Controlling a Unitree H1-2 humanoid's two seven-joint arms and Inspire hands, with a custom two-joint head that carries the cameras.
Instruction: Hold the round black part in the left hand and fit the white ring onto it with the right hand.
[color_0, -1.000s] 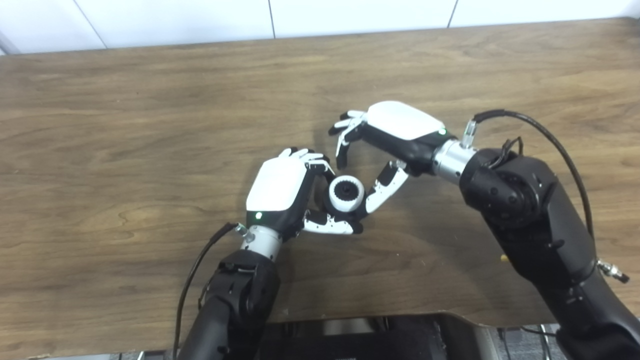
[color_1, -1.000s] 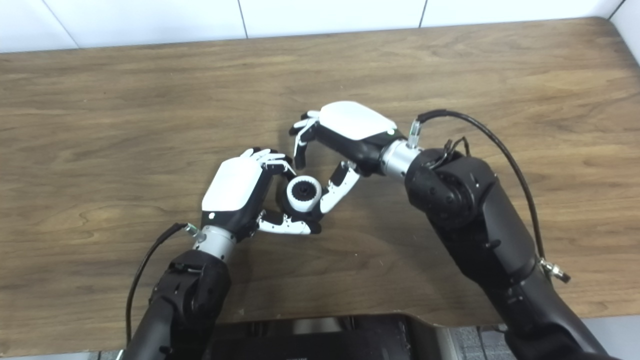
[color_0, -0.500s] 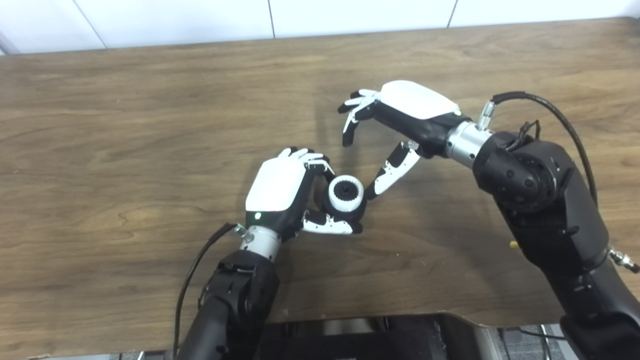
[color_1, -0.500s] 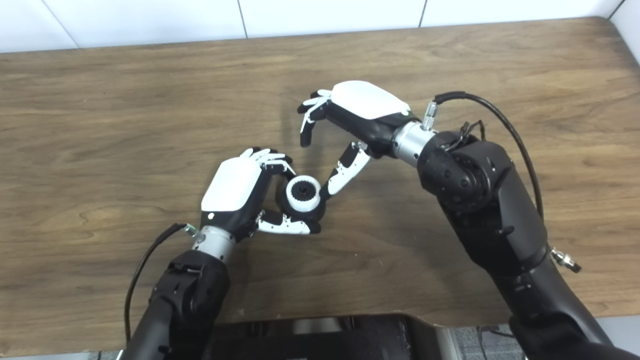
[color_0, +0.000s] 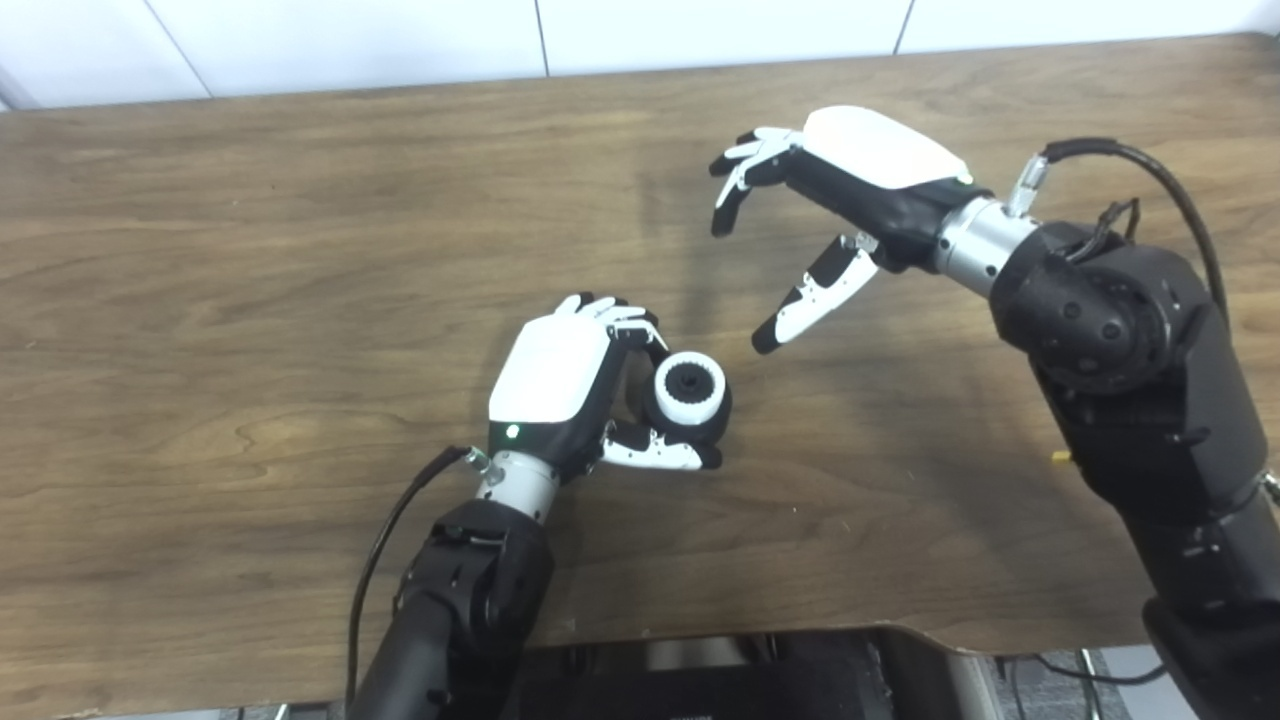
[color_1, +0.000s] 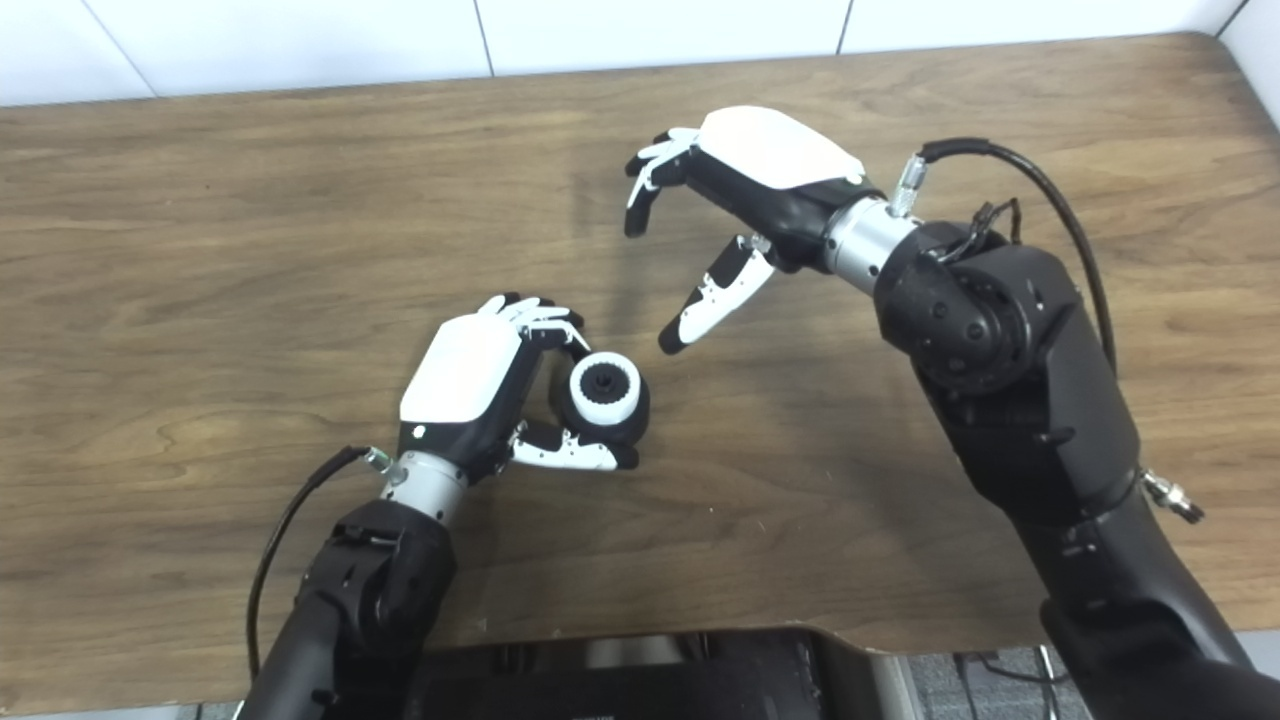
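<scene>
My left hand (color_0: 570, 385) is shut on the round black part (color_0: 712, 415), holding it just above the wooden table near its middle. The white ring (color_0: 690, 388) sits around the black part, with the part's dark toothed centre showing inside it. My right hand (color_0: 840, 190) is open and empty, fingers spread, up and to the right of the part and well apart from it. The same shows in the right eye view, with the ring (color_1: 605, 390), the left hand (color_1: 475, 385) and the right hand (color_1: 745, 180).
The brown wooden table (color_0: 250, 250) spans the view. A white tiled wall (color_0: 400, 40) runs behind its far edge. Black cables hang from both forearms. The table's front edge has a cut-out near my body (color_0: 700, 650).
My right hand has let go of the ring and drawn away up and to the right, opening. The left hand stays put, holding the part with the ring on it.
</scene>
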